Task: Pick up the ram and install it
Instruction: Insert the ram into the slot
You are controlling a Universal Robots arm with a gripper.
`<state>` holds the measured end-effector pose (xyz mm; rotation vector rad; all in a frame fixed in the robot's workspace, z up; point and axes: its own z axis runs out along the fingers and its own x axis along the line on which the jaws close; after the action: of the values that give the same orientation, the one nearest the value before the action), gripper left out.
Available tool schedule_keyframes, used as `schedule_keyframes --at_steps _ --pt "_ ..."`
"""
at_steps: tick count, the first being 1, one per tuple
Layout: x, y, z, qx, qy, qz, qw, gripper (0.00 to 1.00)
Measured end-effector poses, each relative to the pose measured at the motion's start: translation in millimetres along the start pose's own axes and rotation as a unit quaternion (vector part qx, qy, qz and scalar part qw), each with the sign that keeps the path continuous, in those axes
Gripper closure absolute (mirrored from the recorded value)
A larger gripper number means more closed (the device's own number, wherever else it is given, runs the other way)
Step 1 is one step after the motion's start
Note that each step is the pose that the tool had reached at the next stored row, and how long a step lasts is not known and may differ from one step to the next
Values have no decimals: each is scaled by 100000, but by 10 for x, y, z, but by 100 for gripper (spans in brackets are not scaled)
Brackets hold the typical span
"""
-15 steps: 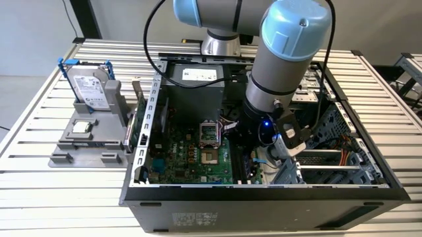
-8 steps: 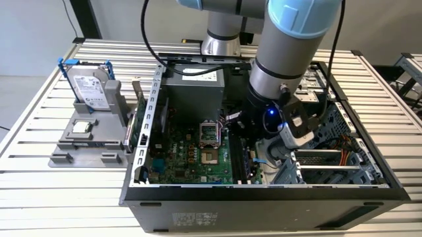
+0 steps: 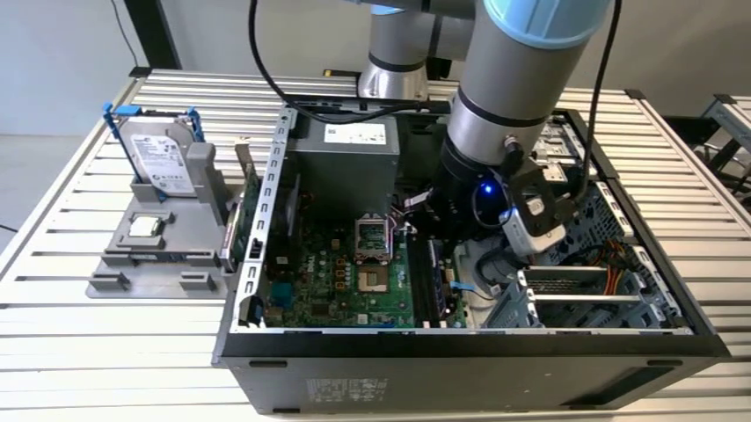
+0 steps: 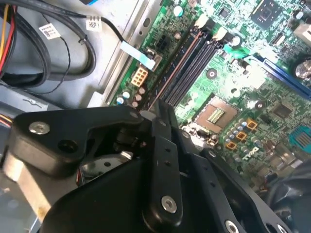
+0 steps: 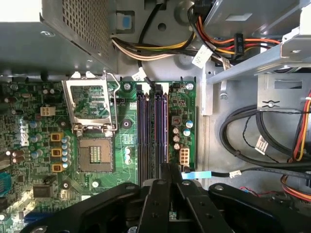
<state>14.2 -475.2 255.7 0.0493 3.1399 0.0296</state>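
I see the ram [image 5: 159, 131] edge-on, a thin dark strip running along the board's memory slots, lengthwise and level. Its middle sits pinched in the hand [image 5: 168, 173]. I can't tell if it's seated.

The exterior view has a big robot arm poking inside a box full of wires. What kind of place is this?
Probably a robot lab or test bench for putting computers together. An open computer case lies on a slatted metal table, a hard drive stands in a grey holder beside it, and the claw hangs over the memory slots.
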Motion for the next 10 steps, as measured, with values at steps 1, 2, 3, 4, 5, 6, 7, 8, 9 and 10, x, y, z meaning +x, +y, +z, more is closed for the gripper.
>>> schedule_keyframes --at_steps 1,2,3,4,5,6,7,8,9,10 --pt "1 0 0 -6 -2 4 100000 100" --pt "1 0 -1 -2 0 1 100000 100" --pt "1 0 -2 -1 -1 2 100000 100" --pt "2 0 -5 -2 0 6 100000 100" --pt "2 0 -9 -1 -1 5 100000 100" --pt "2 0 -10 -1 0 4 100000 100" --pt "3 0 -11 -3 -1 5 100000 100" --pt "3 0 -12 -3 -1 5 100000 100" --pt "3 0 -13 -2 0 5 100000 100" --pt "3 0 -13 -3 -1 5 100000 100"
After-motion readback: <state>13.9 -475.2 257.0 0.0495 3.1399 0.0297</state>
